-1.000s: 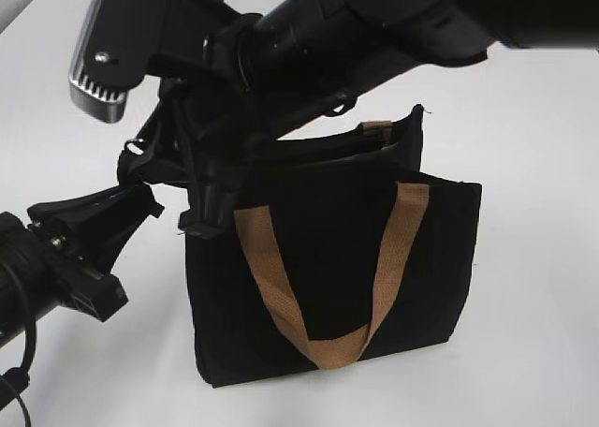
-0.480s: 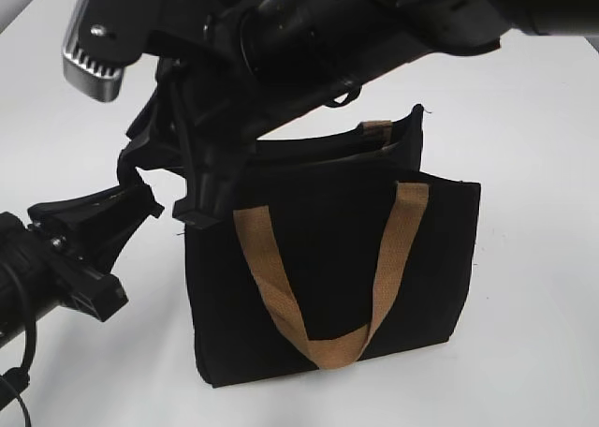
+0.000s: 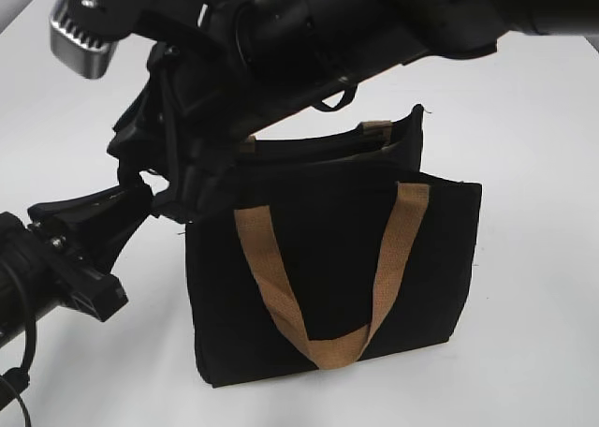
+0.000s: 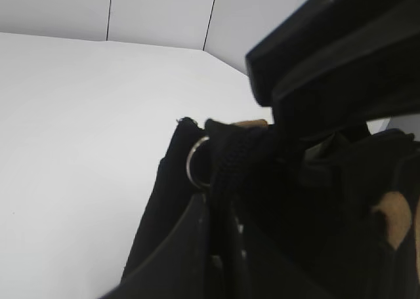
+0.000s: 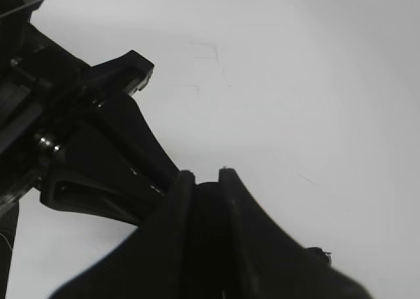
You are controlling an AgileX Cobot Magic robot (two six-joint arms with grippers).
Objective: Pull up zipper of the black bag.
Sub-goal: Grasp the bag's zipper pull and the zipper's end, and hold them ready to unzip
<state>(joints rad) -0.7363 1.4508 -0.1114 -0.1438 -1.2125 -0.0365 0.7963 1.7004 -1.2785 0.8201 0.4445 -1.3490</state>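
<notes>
The black bag (image 3: 328, 258) stands upright on the white table with a tan handle (image 3: 267, 277) hanging down its front. The zipper track (image 3: 318, 151) runs along its open top edge. My right gripper (image 3: 173, 198) reaches across to the bag's top left corner. In the right wrist view its fingers (image 5: 203, 178) are close together on something black, apparently the zipper pull. The silver ring (image 4: 197, 162) shows at the bag's end in the left wrist view. My left gripper (image 3: 140, 202) is at the same corner, its fingers (image 4: 220, 207) pinched on the bag's edge.
The right arm (image 3: 374, 24) spans the top of the exterior view above the bag. The left arm (image 3: 47, 277) lies low at the left. White table (image 3: 524, 352) surrounds the bag, and a wall (image 4: 157, 10) rises behind.
My right gripper has moved left and slightly up along the bag's top edge toward the left corner. The left gripper and the bag have stayed in place.
</notes>
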